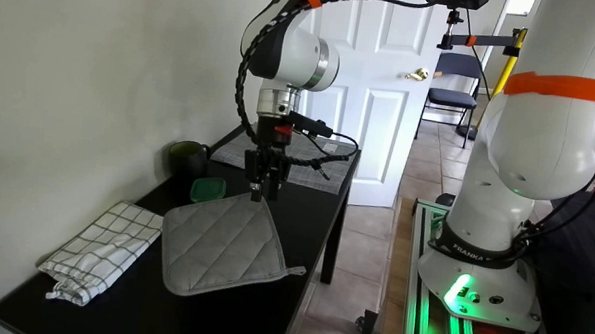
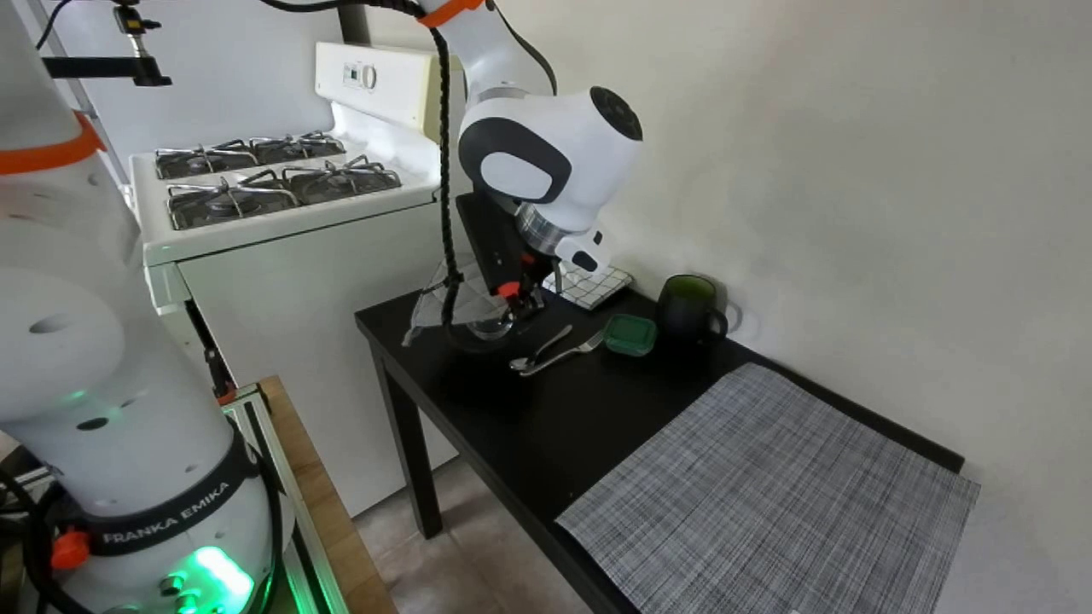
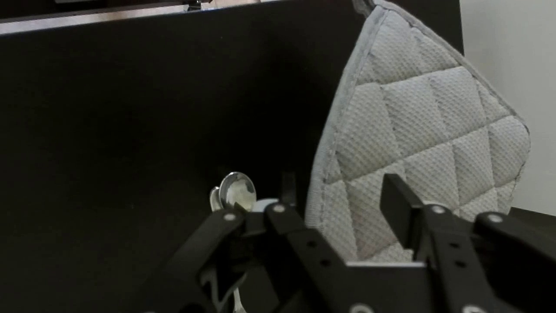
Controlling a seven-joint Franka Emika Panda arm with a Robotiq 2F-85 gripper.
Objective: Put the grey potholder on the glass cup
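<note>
**Grey potholder [image 1: 224, 246] set at a slant, pincer [image 3: 341, 191] spread**

Black table [image 2: 614, 418]: carries a grey mat [image 2: 785, 495] at one end. Potholder: square, quilted in diamonds, edge bound, corners rounded, hanging loop at one corner; it sits tilted over the table, just beside the checked towel [image 1: 105, 248]. Pincer: fingers well apart, above the potholder's edge, gripping nothing. Glass cup [image 2: 492, 328]: clear, visible at the potholder's lower edge in an exterior view; contact between them cannot be confirmed. Spoon [image 3: 236, 191]: near the potholder.

Both exterior views, facing a door [image 1: 367, 96] or stove [image 2: 299, 281], show you the tabletop [image 1: 298, 224]; the wrist view looks down close.
</note>
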